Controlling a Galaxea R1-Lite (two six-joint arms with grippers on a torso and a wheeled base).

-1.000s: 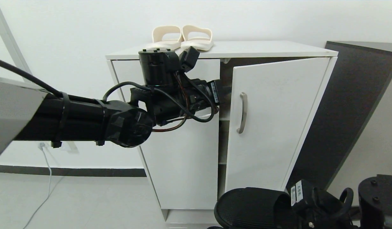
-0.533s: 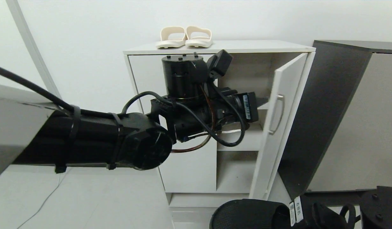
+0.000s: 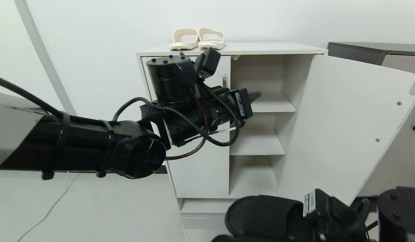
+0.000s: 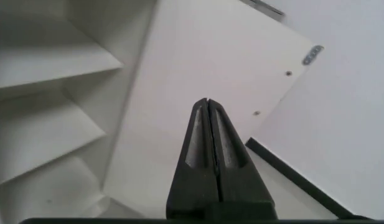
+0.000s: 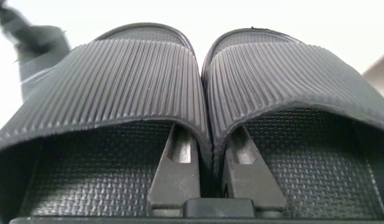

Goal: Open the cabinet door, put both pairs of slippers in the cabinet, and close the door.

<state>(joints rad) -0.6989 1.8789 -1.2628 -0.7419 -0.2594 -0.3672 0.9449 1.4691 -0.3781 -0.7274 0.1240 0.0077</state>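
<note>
Slippers, 2 black, pinched in the right gripper may strike the left gripper, fingers pressed together, before the opening of the cabinet.

Your far right: dark grey unit against white wall; slanted white post far left; pale floor near; dark skirting strip at wall foot.
</note>
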